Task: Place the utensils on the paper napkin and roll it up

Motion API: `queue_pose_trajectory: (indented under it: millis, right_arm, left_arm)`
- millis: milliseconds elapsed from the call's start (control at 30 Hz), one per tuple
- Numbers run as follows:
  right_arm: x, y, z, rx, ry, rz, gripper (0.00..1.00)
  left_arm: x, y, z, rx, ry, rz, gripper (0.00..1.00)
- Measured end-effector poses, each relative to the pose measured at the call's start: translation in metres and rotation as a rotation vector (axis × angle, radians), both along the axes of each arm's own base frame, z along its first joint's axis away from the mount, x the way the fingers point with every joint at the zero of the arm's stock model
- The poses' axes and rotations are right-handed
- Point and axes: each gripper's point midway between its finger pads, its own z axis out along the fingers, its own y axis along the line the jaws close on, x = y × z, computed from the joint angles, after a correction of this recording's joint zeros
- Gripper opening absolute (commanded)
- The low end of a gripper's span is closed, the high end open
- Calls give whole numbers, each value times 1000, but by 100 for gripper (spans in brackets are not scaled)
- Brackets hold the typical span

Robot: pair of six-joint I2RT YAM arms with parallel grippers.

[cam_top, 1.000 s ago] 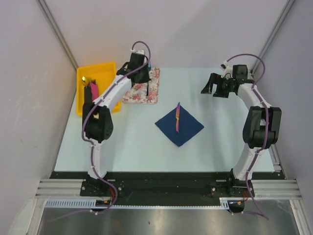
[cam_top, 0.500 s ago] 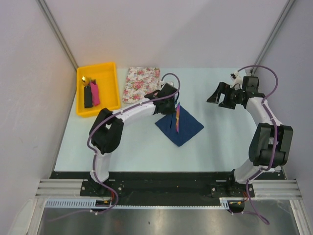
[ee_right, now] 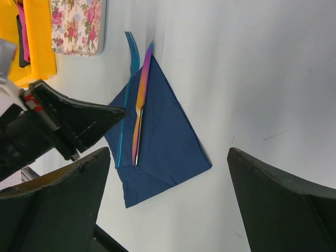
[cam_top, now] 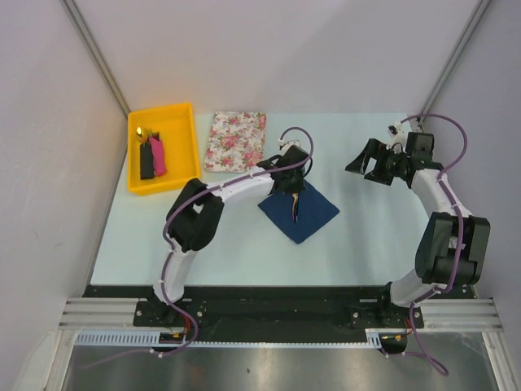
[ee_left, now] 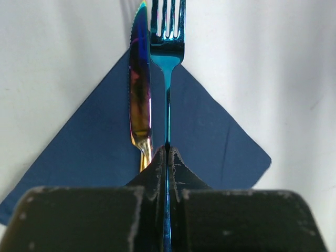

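Left wrist: left gripper pinching fork, knife beside it on napkin; overhead hides that grip, right gripper splayed

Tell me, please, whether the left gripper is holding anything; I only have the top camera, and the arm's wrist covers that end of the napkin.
Observer: Yes. The left wrist camera shows the left gripper shut on the fork, by its handle.
Operator: Thank you. Where is the knife?
Observer: The knife lies on the napkin right beside the fork, parallel to it.
Operator: Are they fully on the napkin?
Observer: No. The right wrist camera shows both tips past the napkin's corner.
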Motion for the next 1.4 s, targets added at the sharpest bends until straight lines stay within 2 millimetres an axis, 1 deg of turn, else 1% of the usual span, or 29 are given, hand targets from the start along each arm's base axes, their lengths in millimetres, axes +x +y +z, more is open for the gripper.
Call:
queue_pose_trajectory:
  millis: [133,367,467,700,900,967,1133,1333,1400]
  right_arm:
    - [3,0,2,4,-13,-5,100]
    - [3,0,3,10,-9,-12,100]
    - [2,0,2,12,-8,-13,100]
    - [0,1,-2,13,1,-13,100]
    - [-2,1,-4,15,5,-15,100]
    - [-2,1,-5,19,10,-17,100]
    - [-3,1,-6,19,11,-17,100]
    - [-2,1,-5,18,7,-17,100]
    - [-2,1,-5,18,6,-17,100]
  left_arm:
    - [4,-2,-12,13,10,3,0]
    - [9,-9,-14,-2,10,14,0]
    - [9,-9,-17,-4,16,20,0]
    - [6,-9,-38,17,50,30,0]
    - [4,-9,-40,19,54,31,0]
    - [4,-9,-41,19,56,32,6]
    - [4,-9,-41,16,60,37,15]
    - [1,-10,-41,12,71,35,16]
    - [-1,-11,-42,14,76,31,19]
